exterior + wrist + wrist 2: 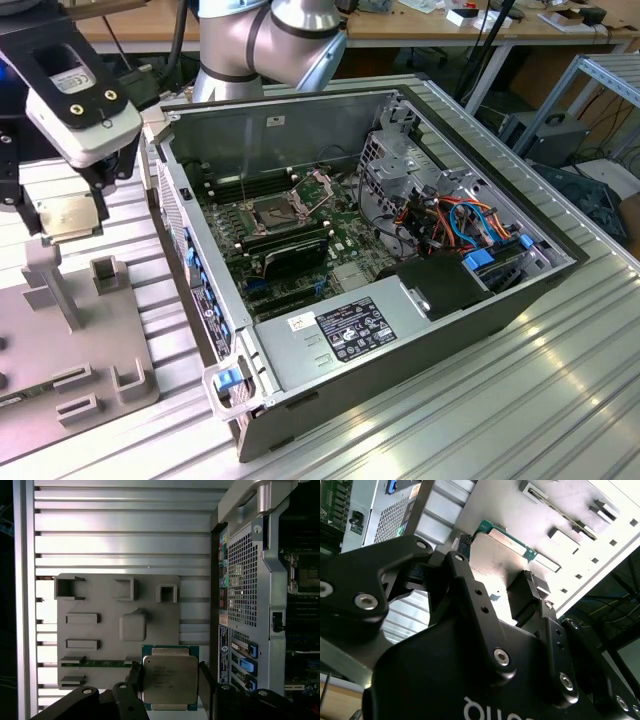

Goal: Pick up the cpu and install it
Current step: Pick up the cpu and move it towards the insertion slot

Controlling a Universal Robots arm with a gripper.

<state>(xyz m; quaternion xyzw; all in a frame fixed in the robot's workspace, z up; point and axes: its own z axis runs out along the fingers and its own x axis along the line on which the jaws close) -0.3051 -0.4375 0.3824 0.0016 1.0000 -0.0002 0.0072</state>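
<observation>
My fingers (134, 676) are pinching the cpu (169, 679) by two opposite edges, one black pad on each side; in the second wrist view I see the same grip, a finger (532, 587) against each side of the cpu (495, 560). The chip lies flat in the grasp, with its dull silver top facing the first wrist camera and a green rim showing around it.

In the exterior view the cpu (68, 215) hangs under the arm's head, above the grey fixture plate (100, 350) and, as far as I can judge, clear of it. In the first wrist view that plate (100, 605) carries several raised blocks and slots.

The plate sits on the ribbed aluminium bench (500, 400). Towards the exterior view's right stands the open computer case (300, 130), lying on its side, with the square socket (275, 210) on its board well apart from the chip.
</observation>
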